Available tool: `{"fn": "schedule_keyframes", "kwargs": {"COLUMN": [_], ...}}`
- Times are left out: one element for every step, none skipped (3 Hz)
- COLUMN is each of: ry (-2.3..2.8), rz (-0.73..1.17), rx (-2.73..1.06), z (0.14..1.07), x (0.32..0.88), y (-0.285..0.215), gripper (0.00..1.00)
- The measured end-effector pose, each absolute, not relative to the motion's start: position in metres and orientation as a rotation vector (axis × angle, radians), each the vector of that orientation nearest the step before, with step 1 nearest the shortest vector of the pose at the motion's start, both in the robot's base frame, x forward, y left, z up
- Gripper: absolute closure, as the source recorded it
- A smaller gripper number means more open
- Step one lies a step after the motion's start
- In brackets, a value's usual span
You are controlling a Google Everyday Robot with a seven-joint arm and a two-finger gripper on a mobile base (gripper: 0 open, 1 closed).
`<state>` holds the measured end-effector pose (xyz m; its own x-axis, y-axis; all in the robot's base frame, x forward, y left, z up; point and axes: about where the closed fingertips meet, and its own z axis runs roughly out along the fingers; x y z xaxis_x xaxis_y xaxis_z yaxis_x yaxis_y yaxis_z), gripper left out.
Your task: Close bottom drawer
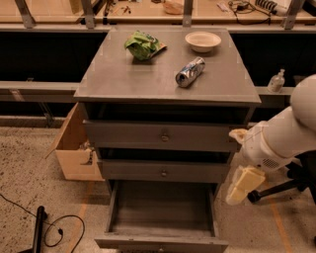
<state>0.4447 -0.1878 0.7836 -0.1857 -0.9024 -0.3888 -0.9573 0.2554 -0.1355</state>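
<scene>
At grey cabinet (163, 79) base, bottom drawer (160, 210) sits pulled out twd camera, long axis L-R, front facing camera. Just R of cabinet hangs gripper (243, 185); grip state unclear.

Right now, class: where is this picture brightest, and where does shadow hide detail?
Camera view: brightest on the wooden bench behind, with a sheen on the can. Camera view: deep shadow fills the gaps above both upper drawers; the open bottom drawer is dim but readable. Camera view: the pale pincer, low beside the cabinet, is well lit.
</scene>
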Motion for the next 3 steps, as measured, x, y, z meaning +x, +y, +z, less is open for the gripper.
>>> {"fn": "schedule_keyframes", "kwargs": {"ry": [2.116,2.131,2.105], "rz": [0.223,0.195,0.140], "rx": [-1.691,-1.702,-1.667], "z": [0.709,0.635,0.634], "x": [0.458,0.471,0.486], "y": [-0.176,-0.163,-0.162], "gripper": [0.00,0.00,0.00]}}
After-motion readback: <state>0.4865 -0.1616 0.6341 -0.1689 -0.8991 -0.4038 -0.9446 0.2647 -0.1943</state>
